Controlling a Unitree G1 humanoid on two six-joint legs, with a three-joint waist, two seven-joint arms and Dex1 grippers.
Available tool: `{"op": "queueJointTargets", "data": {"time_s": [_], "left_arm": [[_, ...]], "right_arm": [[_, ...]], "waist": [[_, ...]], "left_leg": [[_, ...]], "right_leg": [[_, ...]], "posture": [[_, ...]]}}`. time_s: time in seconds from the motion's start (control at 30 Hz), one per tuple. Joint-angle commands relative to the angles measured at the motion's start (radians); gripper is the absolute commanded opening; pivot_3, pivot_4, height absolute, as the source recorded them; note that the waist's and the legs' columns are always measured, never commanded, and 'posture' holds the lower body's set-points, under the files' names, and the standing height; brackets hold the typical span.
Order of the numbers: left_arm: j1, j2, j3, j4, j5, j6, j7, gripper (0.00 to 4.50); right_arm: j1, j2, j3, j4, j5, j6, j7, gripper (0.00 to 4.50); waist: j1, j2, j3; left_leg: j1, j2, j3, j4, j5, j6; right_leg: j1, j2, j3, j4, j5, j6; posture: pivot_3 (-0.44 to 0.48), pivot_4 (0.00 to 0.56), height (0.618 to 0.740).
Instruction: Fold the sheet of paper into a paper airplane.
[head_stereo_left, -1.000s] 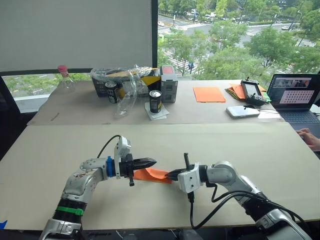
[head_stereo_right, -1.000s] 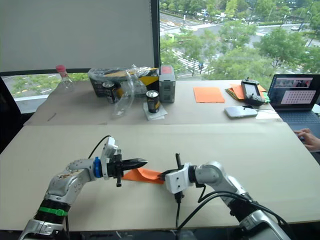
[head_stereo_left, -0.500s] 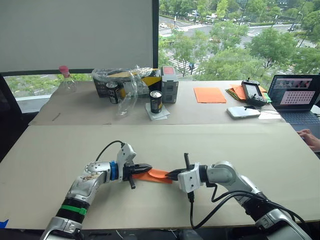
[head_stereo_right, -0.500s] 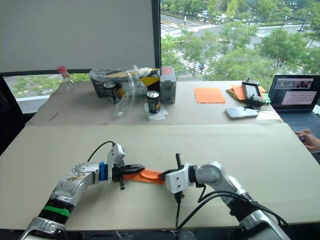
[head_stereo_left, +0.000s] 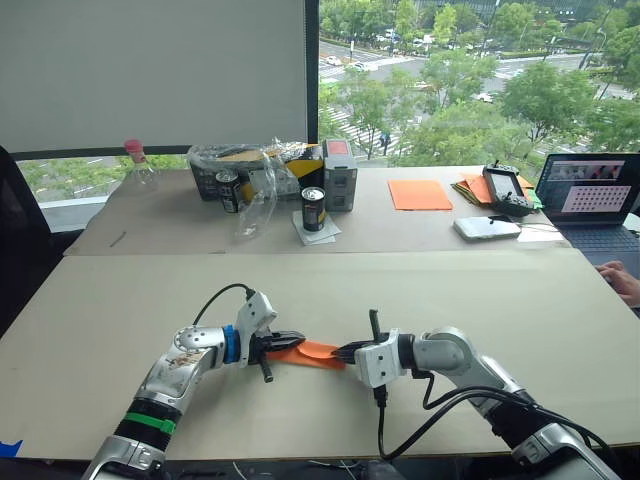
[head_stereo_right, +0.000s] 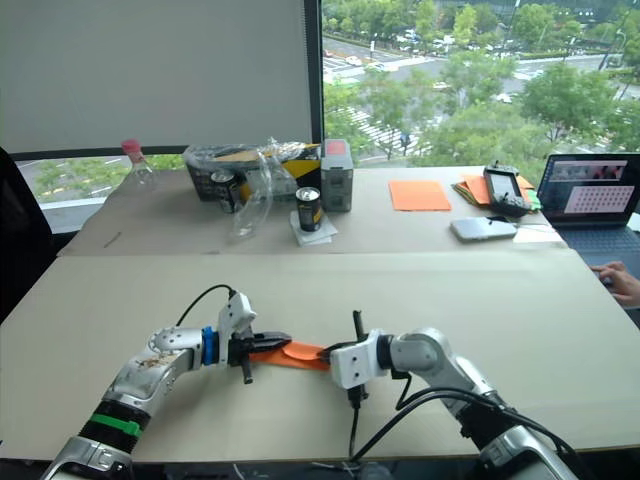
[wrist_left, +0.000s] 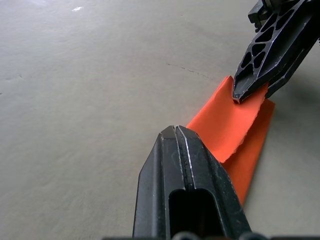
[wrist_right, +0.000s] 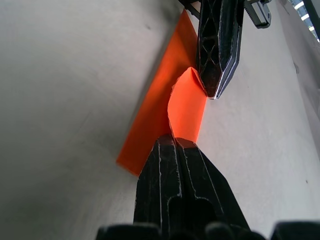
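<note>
The paper airplane (head_stereo_left: 312, 351) lay lengthwise between both grippers: left gripper (head_stereo_left: 292, 341) fingers pressing down on one end, right gripper (head_stereo_left: 345, 352) fingers pinching the other's upper flap.

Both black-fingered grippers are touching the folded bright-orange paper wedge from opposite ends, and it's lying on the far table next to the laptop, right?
Not quite. The left gripper and right gripper do touch the folded bright-orange paper wedge from opposite ends, but on the near table, per the left eye view.
</note>
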Motion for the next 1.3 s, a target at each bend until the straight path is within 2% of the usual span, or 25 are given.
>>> {"op": "queueJointTargets", "data": {"time_s": [0.03,0.07,0.23,0.3,0.5,0.6,0.7,0.93,1.3], "left_arm": [[0.053,0.012,-0.052,0.092,0.076,0.036,0.025,0.00],[0.052,0.011,-0.052,0.093,0.074,0.036,0.025,0.00],[0.041,-0.002,-0.052,0.109,0.073,0.032,0.027,0.00],[0.037,-0.007,-0.056,0.110,0.073,0.033,0.025,0.00],[0.036,-0.016,-0.064,0.105,0.075,0.037,0.021,0.00],[0.038,-0.020,-0.065,0.101,0.075,0.040,0.025,0.00],[0.039,-0.025,-0.067,0.096,0.074,0.046,0.028,0.00],[0.043,-0.029,-0.071,0.086,0.075,0.057,0.035,0.00],[0.048,-0.029,-0.079,0.084,0.073,0.056,0.041,0.00]], "right_arm": [[0.043,-0.053,-0.012,-0.060,-0.011,0.051,0.036,1.53],[0.050,-0.069,-0.028,-0.110,0.009,0.092,0.056,1.85],[0.023,-0.058,-0.138,-0.357,0.215,0.396,0.106,1.85],[0.014,-0.032,-0.164,-0.401,0.260,0.497,0.094,1.85],[0.023,0.079,-0.164,-0.418,0.313,0.700,0.027,0.02],[0.062,0.156,-0.139,-0.380,0.326,0.855,-0.025,0.02],[0.083,0.219,-0.151,-0.346,0.355,0.932,-0.054,0.02],[0.105,0.259,-0.142,-0.280,0.351,1.012,-0.090,0.02],[0.230,0.165,-0.163,-0.354,0.342,1.206,-0.167,0.02]], "waist": [[0.000,0.000,0.000],[0.000,0.000,0.000],[0.001,0.001,0.000],[0.002,0.002,0.000],[0.013,0.001,0.000],[0.015,0.001,0.000],[0.018,0.002,0.000],[0.020,0.002,0.000],[0.026,0.003,-0.006]], "left_leg": [[0.000,0.000,0.000,0.000,0.000,0.000],[0.000,0.000,0.000,0.000,0.000,0.000],[-0.001,0.000,0.000,0.000,0.000,0.000],[-0.001,0.000,0.000,0.000,0.000,0.000],[-0.002,-0.001,-0.001,0.000,0.000,0.000],[-0.003,-0.001,-0.001,0.000,0.000,0.000],[-0.003,-0.001,-0.001,0.000,0.000,0.000],[-0.004,-0.001,-0.001,0.000,0.000,0.000],[-0.004,-0.001,-0.001,0.000,-0.001,-0.002]], "right_leg": [[0.000,0.000,0.000,0.000,0.000,0.000],[0.000,0.000,0.000,0.000,0.000,0.000],[-0.001,0.000,0.000,0.000,0.000,0.000],[-0.001,0.000,0.000,0.000,0.000,0.001],[-0.001,0.000,0.000,-0.002,-0.001,0.001],[-0.001,-0.001,0.000,-0.002,-0.001,0.001],[-0.002,0.000,0.000,-0.002,-0.001,0.001],[-0.003,-0.001,0.000,-0.002,-0.001,0.001],[-0.001,-0.001,0.000,-0.005,-0.002,0.003]], "posture": [[0.000,0.150,0.715],[0.000,0.150,0.715],[0.000,0.150,0.715],[0.000,0.150,0.715],[0.000,0.150,0.715],[0.000,0.150,0.715],[0.000,0.150,0.715],[0.000,0.150,0.715],[0.000,0.150,0.715]]}}
